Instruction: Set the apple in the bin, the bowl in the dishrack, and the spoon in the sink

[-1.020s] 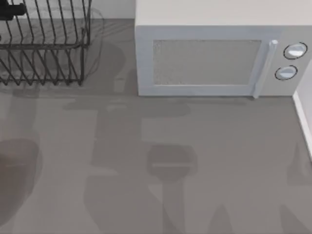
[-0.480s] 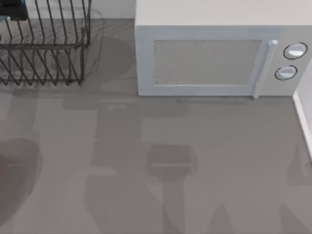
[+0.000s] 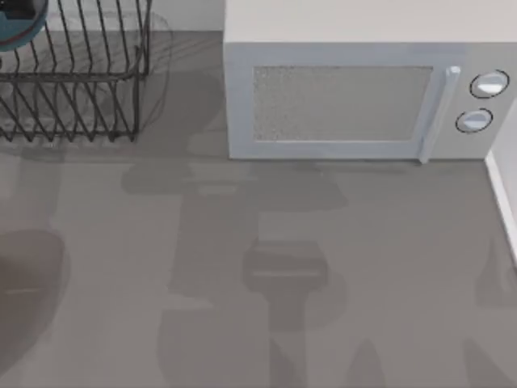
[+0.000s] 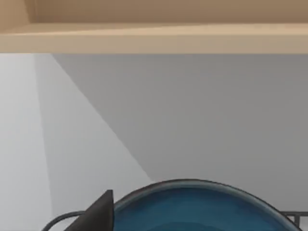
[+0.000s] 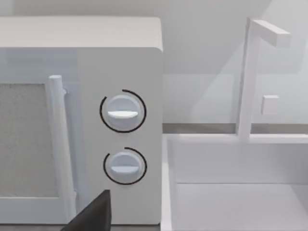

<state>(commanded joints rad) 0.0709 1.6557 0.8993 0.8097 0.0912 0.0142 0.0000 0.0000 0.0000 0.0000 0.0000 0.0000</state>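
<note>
- Leftmost, the dishrack (image 3: 77,77) stands at the top view's far left, well to the left of the microwave (image 3: 355,97). The bowl (image 3: 18,23) shows as a teal arc at the rack's upper left corner, apparently over or among the upright bars; whether it already rests on them I cannot tell.
- Against the frame of a second ago, that teal arc is new: only a dark shape sat at that corner then, a sliver of blue came in half a second ago, and now more of the bowl has slid into sight. The shadows on the counter (image 3: 258,283) have shifted as well.
- From the left wrist view, the bowl (image 4: 192,207) lies close under the camera with a dark finger (image 4: 96,214) of the left gripper beside its rim. I judge the bowl is being carried, but I cannot tell if the jaws are clenched on it.
- Risk, as I judge it: letting go while the bowl is off-centre could tip it over the rack's edge, or its rim could catch on a prong and jam.
- Rightmost, the right wrist view looks at the microwave's knobs (image 5: 122,113) with the sink (image 5: 236,192) just beside it; a dark fingertip (image 5: 94,214) shows, and the state of the right gripper's jaws cannot be told. That arm seems idle.
</note>
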